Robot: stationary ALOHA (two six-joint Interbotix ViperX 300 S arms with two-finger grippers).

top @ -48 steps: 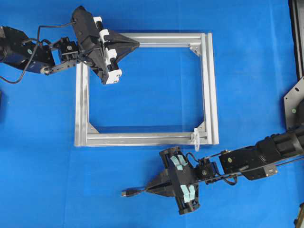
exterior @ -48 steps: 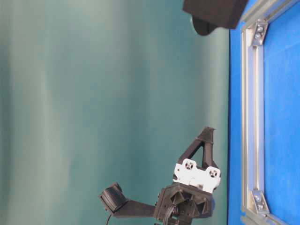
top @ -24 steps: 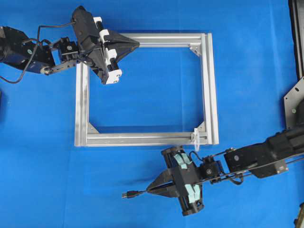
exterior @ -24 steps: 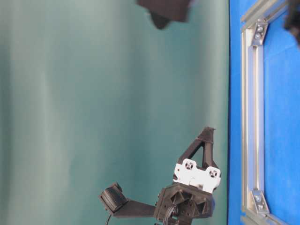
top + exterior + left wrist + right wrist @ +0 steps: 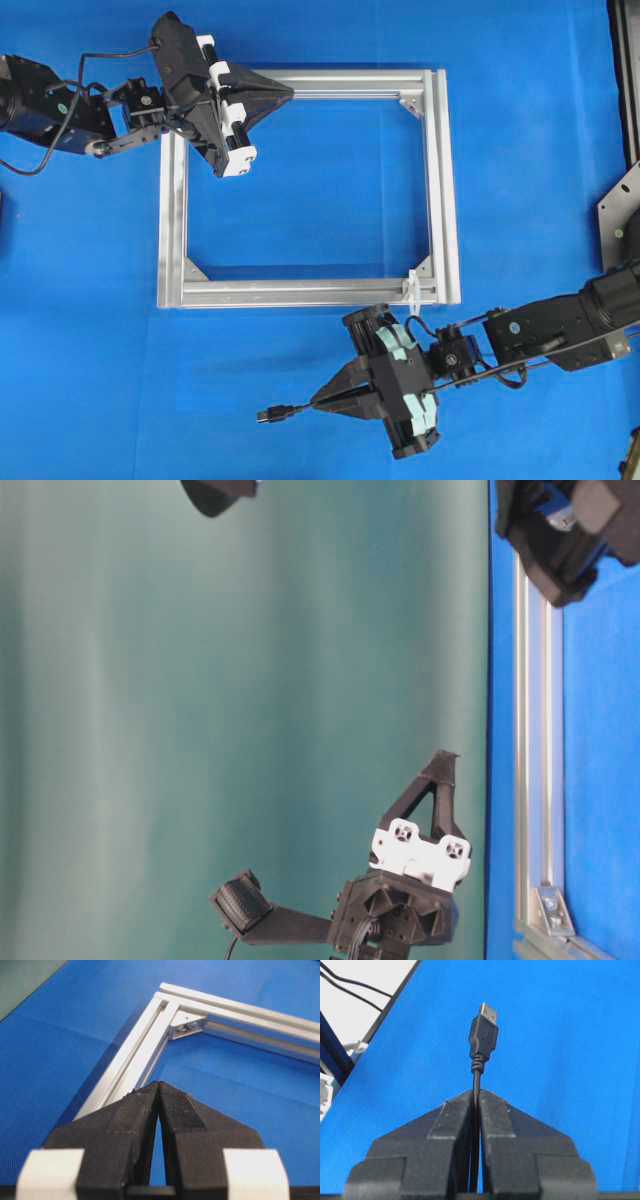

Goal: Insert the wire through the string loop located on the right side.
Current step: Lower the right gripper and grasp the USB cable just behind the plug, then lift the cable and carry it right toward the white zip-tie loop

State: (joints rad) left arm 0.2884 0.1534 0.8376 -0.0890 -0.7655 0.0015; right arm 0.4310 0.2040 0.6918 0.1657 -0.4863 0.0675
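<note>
My right gripper (image 5: 318, 405) is shut on the wire (image 5: 476, 1085), a thin black cable whose USB plug (image 5: 271, 414) sticks out past the fingertips to the left, below the silver frame (image 5: 300, 293). The plug (image 5: 483, 1035) has a short metal tip. The string loop (image 5: 411, 287) is a small white loop on the frame's near bar close to its right corner, above and right of my right gripper. My left gripper (image 5: 290, 93) is shut with nothing in it, hovering over the frame's far left corner; its tips (image 5: 158, 1085) meet above the bar.
The silver frame (image 5: 140, 1050) lies flat on the blue table cover with corner brackets (image 5: 186, 1024) inside each corner. A black and grey fixture (image 5: 620, 200) stands at the right edge. The right arm (image 5: 560, 325) reaches in from the right.
My right gripper has risen with the wire, its wrist turning a little. The left arm has not moved.
</note>
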